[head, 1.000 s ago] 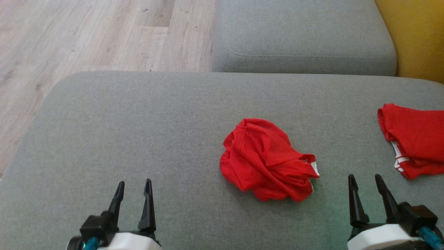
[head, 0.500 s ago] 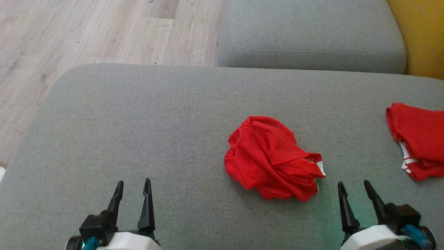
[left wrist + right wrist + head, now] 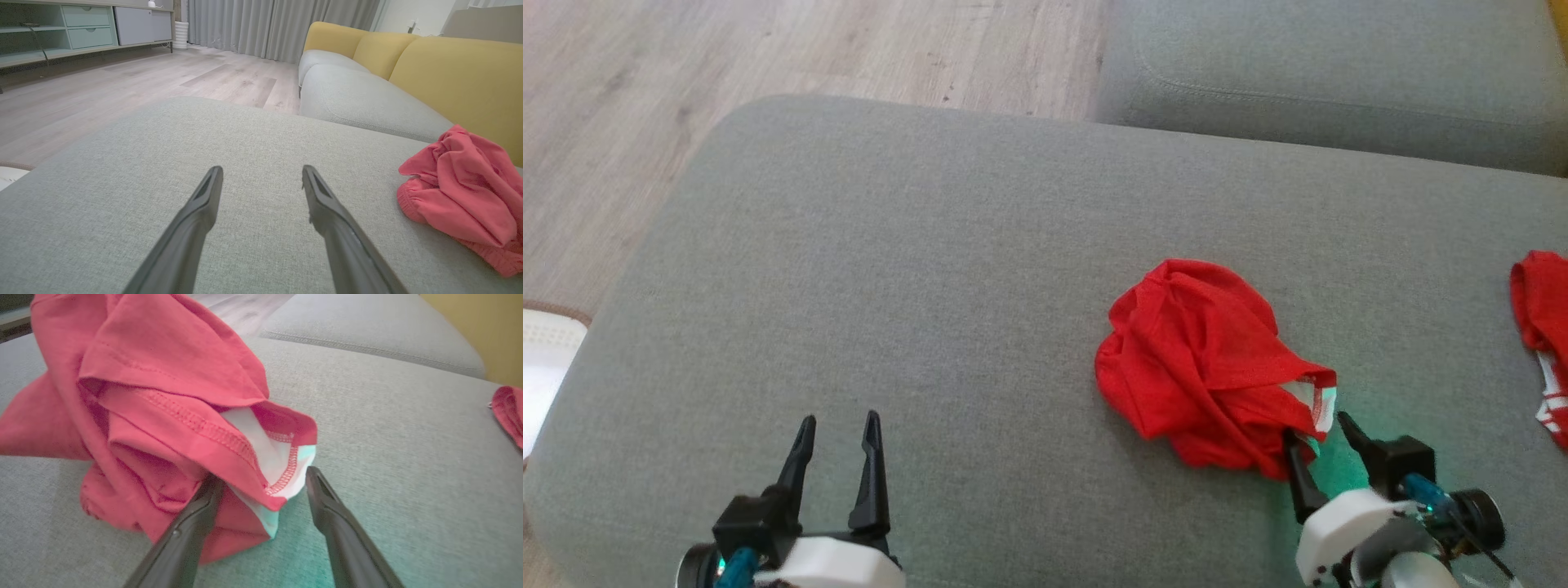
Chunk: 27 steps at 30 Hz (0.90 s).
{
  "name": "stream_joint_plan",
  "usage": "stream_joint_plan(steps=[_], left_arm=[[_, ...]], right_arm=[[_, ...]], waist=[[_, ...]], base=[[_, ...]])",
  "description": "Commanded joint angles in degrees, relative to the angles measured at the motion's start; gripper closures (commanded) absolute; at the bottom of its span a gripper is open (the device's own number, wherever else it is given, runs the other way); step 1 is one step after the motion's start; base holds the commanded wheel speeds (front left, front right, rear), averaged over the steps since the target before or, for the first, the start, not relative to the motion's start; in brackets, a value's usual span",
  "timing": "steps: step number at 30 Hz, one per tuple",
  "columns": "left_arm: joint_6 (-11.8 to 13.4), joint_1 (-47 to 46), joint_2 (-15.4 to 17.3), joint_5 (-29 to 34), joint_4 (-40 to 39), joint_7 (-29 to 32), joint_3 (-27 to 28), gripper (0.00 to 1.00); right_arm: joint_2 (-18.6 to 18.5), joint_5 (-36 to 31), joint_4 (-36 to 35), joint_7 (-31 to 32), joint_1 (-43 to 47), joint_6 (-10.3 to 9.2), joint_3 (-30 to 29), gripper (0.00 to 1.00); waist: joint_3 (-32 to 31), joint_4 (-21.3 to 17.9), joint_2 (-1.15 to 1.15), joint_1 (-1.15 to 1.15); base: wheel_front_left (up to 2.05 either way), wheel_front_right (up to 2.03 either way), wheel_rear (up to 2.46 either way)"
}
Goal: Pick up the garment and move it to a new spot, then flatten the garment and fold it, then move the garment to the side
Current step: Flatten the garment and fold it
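Note:
A crumpled red garment (image 3: 1205,363) with a white-lined hem lies right of centre on the grey cushion (image 3: 931,269). It also appears at the right of the left wrist view (image 3: 461,192) and large in the right wrist view (image 3: 163,400). My right gripper (image 3: 1316,425) is open at the garment's near right corner, its fingers straddling the white-lined hem (image 3: 282,469) without closing on it. My left gripper (image 3: 837,425) is open over bare cushion at the lower left, well away from the garment (image 3: 261,171).
A second red garment (image 3: 1539,343) lies at the cushion's right edge (image 3: 508,412). Another grey seat cushion (image 3: 1339,73) sits behind, with a yellow backrest (image 3: 457,73). Wooden floor (image 3: 768,49) lies beyond the cushion's left and far edges.
The camera has swung, shifting the whole picture. My right gripper has moved forward and left up to the garment's near corner. The left gripper stays as it was.

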Motion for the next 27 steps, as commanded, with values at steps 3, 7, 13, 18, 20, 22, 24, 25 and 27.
stream_joint_plan(steps=[3, 7, 13, 18, 20, 22, 24, 25, 27], left_arm=[[0.4, -3.5, 0.7, 0.5, -1.5, -0.6, 1.8, 0.00], [0.5, -3.5, 0.6, 0.5, -1.4, -0.7, 1.8, 0.00], [0.7, -3.2, 0.5, 0.3, -1.3, -1.0, 2.0, 0.00], [0.5, -3.3, 0.1, 0.3, -1.1, -1.1, 1.6, 0.00], [0.4, -3.5, 0.0, 0.4, -1.0, -1.1, 1.4, 0.00], [0.2, -3.8, -0.1, 0.4, -0.9, -1.1, 1.2, 0.00], [0.0, -4.1, -0.3, 0.4, -0.7, -1.2, 1.0, 0.00], [-0.1, -4.3, -0.3, 0.4, -0.7, -1.2, 0.9, 0.00], [-0.3, -4.6, -0.5, 0.5, -0.6, -1.2, 0.8, 0.00]], right_arm=[[-0.4, -0.7, 1.6, -1.1, -5.0, 0.37, 2.6, 0.51], [-0.4, -0.5, 3.4, -2.1, -6.9, 0.37, 2.7, 1.00], [-0.4, -2.5, 0.1, -3.7, -10.9, 0.37, -2.3, 1.00], [-0.4, -6.4, -6.9, -2.4, -17.7, 0.37, -7.1, 1.00], [-0.4, -7.4, -9.3, -1.4, -20.6, 0.37, -7.3, 1.00], [-0.4, -7.9, -10.9, -0.5, -23.1, 0.37, -6.5, 1.00], [-0.4, -7.8, -11.3, 0.6, -24.8, 0.37, -4.4, 1.00], [-0.4, -7.4, -11.1, 1.1, -25.3, 0.37, -2.8, 1.00], [-0.4, -5.5, -10.1, 1.9, -25.8, 0.37, 1.2, 1.00]], waist=[[0.6, 0.9, 0.00, -0.01], [0.5, 1.0, 0.00, -0.01], [0.2, 0.1, 0.00, -0.01], [-0.1, -0.2, 0.00, -0.01], [-0.1, 0.1, 0.00, -0.01], [-0.1, 0.8, 0.00, -0.01], [0.0, 1.7, 0.00, -0.01], [0.1, 2.3, 0.00, -0.01], [0.3, 3.5, 0.00, -0.01]], base=[[0.00, 0.00, 0.00], [0.00, 0.00, 0.00], [0.00, 0.00, 0.00], [0.00, 0.00, 0.00], [0.00, 0.00, 0.00], [0.00, 0.00, 0.00], [0.00, 0.00, 0.00], [0.00, 0.00, 0.00], [0.00, 0.00, 0.00]])
